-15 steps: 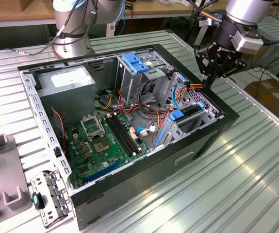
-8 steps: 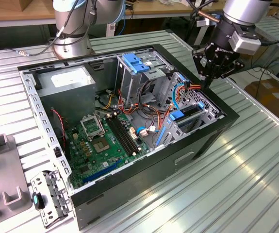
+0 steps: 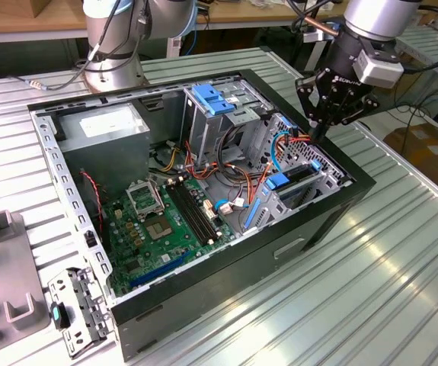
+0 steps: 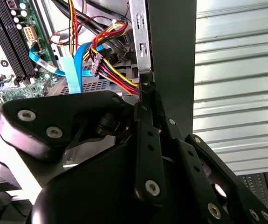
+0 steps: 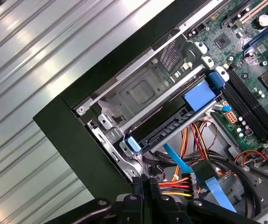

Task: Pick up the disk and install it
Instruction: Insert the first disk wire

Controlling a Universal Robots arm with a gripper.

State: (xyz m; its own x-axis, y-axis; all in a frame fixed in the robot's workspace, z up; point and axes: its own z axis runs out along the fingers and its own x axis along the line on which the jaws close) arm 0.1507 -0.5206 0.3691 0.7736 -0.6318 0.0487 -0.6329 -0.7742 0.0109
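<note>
The disk [image 5: 164, 129] lies in the metal drive cage at a corner of the open computer case [image 3: 295, 236]. It shows as a dark slab with blue plastic pieces at both ends. In the exterior view its blue rail [image 3: 279, 181] shows near the case's right wall. My gripper [image 3: 317, 136] hangs just above that corner, a little behind the disk, shut with coloured power wires between its fingers. Both wrist views show the black fingers closed on a bundle of coloured power wires [image 5: 180, 184], beside a flat blue cable [image 4: 73, 70].
A grey power supply box [image 3: 108, 126] sits at the case's back left, a blue latch plate [image 3: 215, 97] tops the upper bay, and the green motherboard [image 3: 158, 221] fills the floor. A second arm's base [image 3: 116, 46] stands behind. Grey fixtures [image 3: 5, 267] and a metal bracket [image 3: 78, 309] lie left.
</note>
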